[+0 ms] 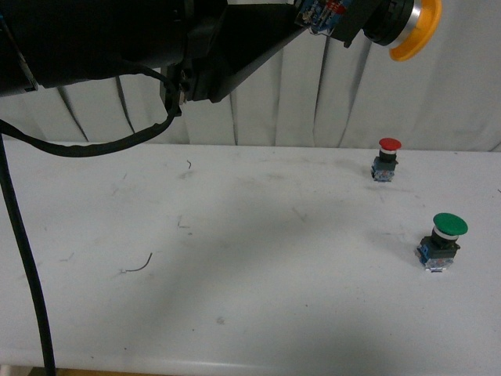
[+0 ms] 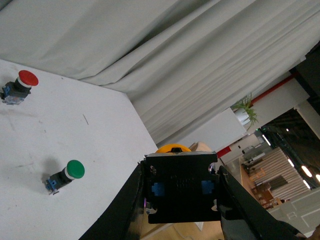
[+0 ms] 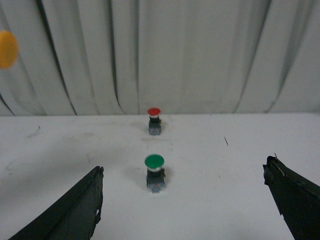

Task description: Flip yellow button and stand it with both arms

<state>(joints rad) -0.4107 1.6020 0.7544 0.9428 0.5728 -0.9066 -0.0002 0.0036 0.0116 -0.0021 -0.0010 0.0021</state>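
Note:
My left gripper (image 1: pixel 333 19) is shut on the yellow button (image 1: pixel 407 30) and holds it high above the table at the top of the front view, the yellow cap pointing right. In the left wrist view the button's dark contact block (image 2: pixel 182 187) fills the gap between the jaws, with the yellow cap (image 2: pixel 172 148) showing beyond it. My right gripper (image 3: pixel 185 200) is open and empty, low over the table, its fingers (image 3: pixel 75 210) spread wide, facing the other two buttons. A blurred bit of the yellow cap (image 3: pixel 7 49) shows in the right wrist view. The right arm does not show in the front view.
A red-capped button (image 1: pixel 387 159) stands at the back right of the white table (image 1: pixel 235 258). A green-capped button (image 1: pixel 443 239) stands nearer, at the right. Both also show in the right wrist view, red (image 3: pixel 154 120) and green (image 3: pixel 155 171). White curtains hang behind. A black cable (image 1: pixel 27 258) hangs at the left.

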